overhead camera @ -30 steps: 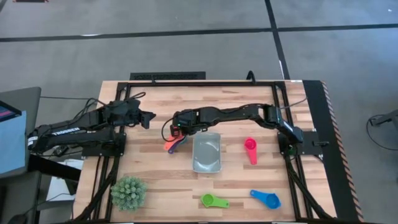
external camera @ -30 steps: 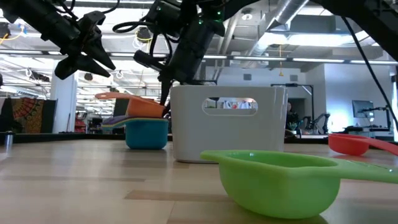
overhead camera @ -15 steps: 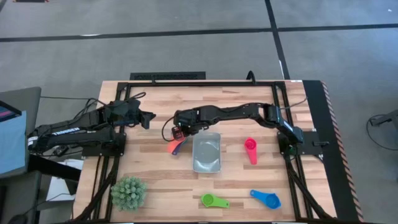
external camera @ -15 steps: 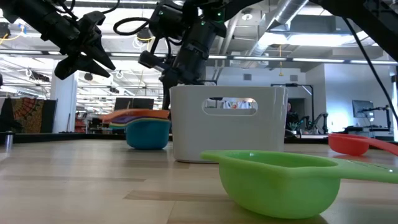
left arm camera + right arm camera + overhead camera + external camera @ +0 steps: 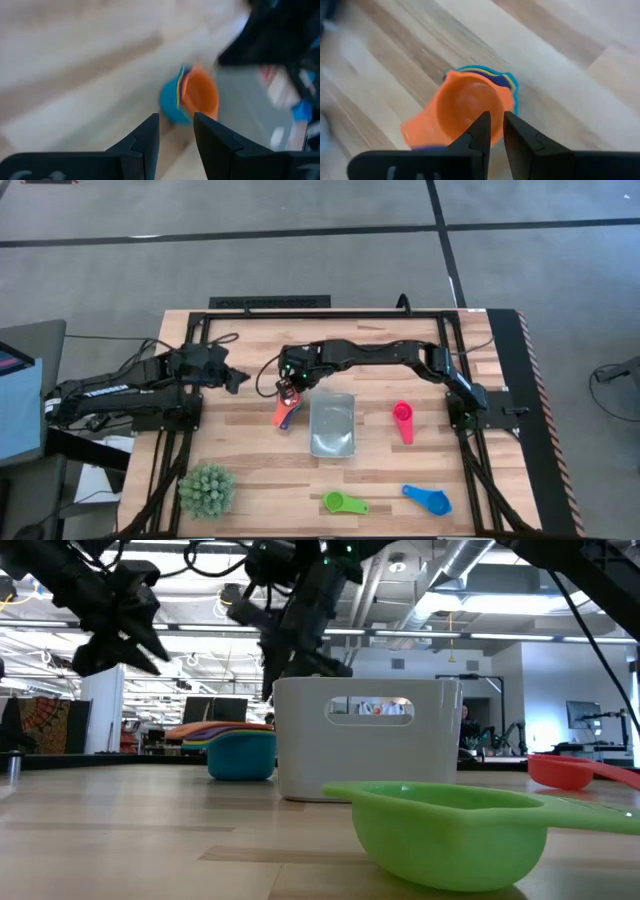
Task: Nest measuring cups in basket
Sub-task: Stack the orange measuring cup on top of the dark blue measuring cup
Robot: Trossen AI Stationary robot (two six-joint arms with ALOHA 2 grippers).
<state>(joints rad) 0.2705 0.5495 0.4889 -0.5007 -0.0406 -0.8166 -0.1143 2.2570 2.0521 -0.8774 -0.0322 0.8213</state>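
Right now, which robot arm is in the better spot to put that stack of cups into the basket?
Probably the right: its claw hangs just above the stacked cups, next to the basket. The left claw waits farther off.

The room is evenly bright under the ceiling strip lights seen across the table, and shadows on the wooden table [image 5: 250,470] are faint. The left wrist picture is heavily smeared. Up close, the green cup [image 5: 450,830] looms large and slightly soft.
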